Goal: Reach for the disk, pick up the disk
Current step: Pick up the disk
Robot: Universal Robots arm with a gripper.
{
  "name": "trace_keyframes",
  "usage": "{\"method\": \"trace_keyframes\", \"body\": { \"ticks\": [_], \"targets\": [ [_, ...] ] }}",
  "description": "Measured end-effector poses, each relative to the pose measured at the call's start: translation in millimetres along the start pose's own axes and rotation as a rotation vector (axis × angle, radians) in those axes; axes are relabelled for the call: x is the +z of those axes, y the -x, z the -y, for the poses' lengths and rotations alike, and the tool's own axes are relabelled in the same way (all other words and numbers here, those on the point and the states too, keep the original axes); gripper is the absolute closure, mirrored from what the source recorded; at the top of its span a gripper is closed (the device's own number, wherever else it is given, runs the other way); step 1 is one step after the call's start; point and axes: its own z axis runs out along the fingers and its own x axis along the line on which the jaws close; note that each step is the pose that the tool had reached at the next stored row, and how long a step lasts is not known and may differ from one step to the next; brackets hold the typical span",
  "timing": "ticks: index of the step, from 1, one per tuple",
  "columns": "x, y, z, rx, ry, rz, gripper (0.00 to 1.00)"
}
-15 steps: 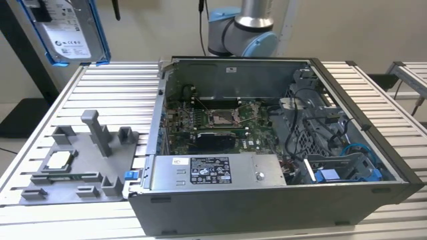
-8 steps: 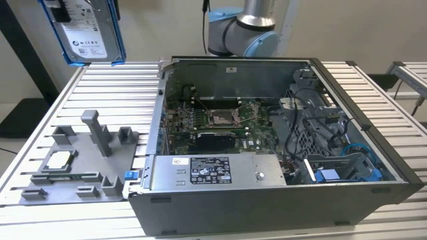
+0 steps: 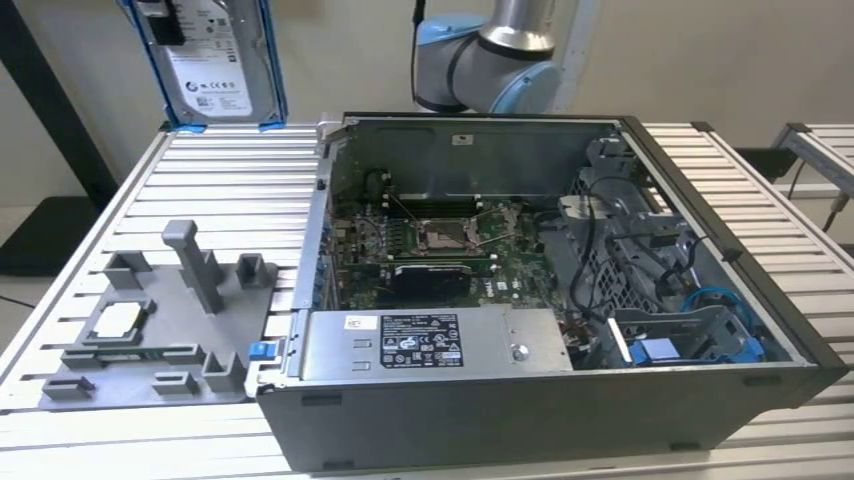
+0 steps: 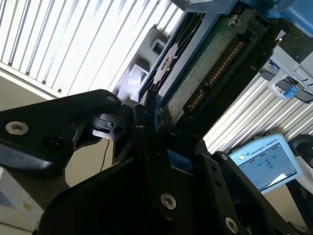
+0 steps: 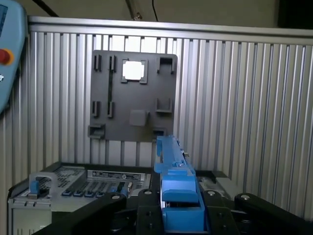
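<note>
The disk [image 3: 214, 62] hangs upright in the air above the table's far corner, at the exterior view's left; it is silver-grey with a white label and a bright blue frame. In the second wrist view its green circuit-board side [image 4: 205, 73] runs away from the black gripper [image 4: 159, 122], which is clamped on its near end. The first wrist view looks along the disk's blue edge [image 5: 173, 169], with the gripper [image 5: 180, 208] shut on it from both sides. The arm's grey and blue joint [image 3: 487, 65] stands behind the computer case.
An open computer case [image 3: 714, 250] takes up the middle and right of the slatted aluminium table [image 3: 227, 190]. A grey fixture plate [image 3: 200, 345] beside it carries a square silver chip [image 3: 118, 318] and an upright post [image 3: 200, 265]. A teach pendant [image 4: 266, 159] lies off the table.
</note>
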Motion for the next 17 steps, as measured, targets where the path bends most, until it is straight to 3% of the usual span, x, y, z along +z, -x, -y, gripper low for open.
{"method": "trace_keyframes", "body": {
  "ticks": [17],
  "targets": [
    [0.2,-2.2,77.2,-0.001,0.0032,0.0002,1.00]
  ]
}}
